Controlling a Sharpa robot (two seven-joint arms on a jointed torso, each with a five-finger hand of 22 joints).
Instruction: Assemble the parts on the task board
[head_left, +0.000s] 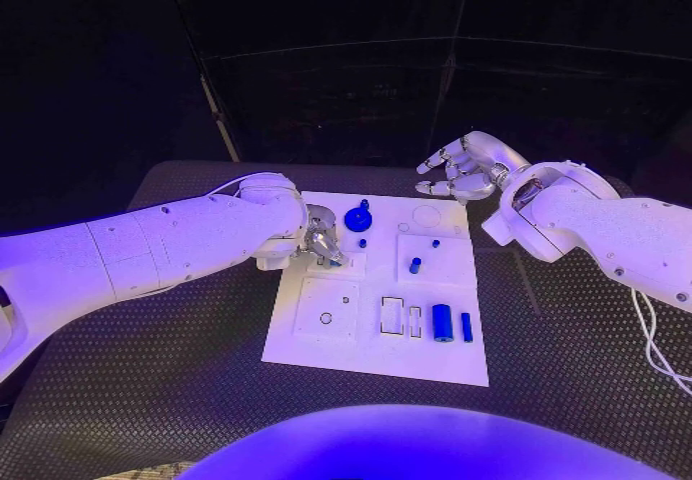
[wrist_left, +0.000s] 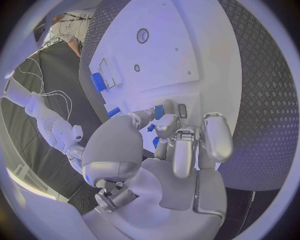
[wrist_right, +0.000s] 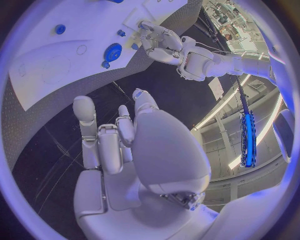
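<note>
left hand (head_left: 320, 246) pinches a small blue part (wrist_left: 159, 112) over the task board (head_left: 332, 345), seating likely next; right hand (head_left: 459, 165) hovers spread, holding nothing.

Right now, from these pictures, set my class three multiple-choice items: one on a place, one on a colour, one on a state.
1. Where is the round blue knob-shaped part?
A) near the far edge of the flat white task board
B) off the board
C) hanging in the air

2. What colour is the short cylinder lying near the board's near edge?
A) red
B) blue
C) green

3. The silver right hand is:
A) holding a part
B) pressing the board
C) open, holding nothing

Answers: 1 A, it sits on the board by its far edge; 2 B, it shows blue against the white; 3 C, its fingers are spread above the black textured table.
</note>
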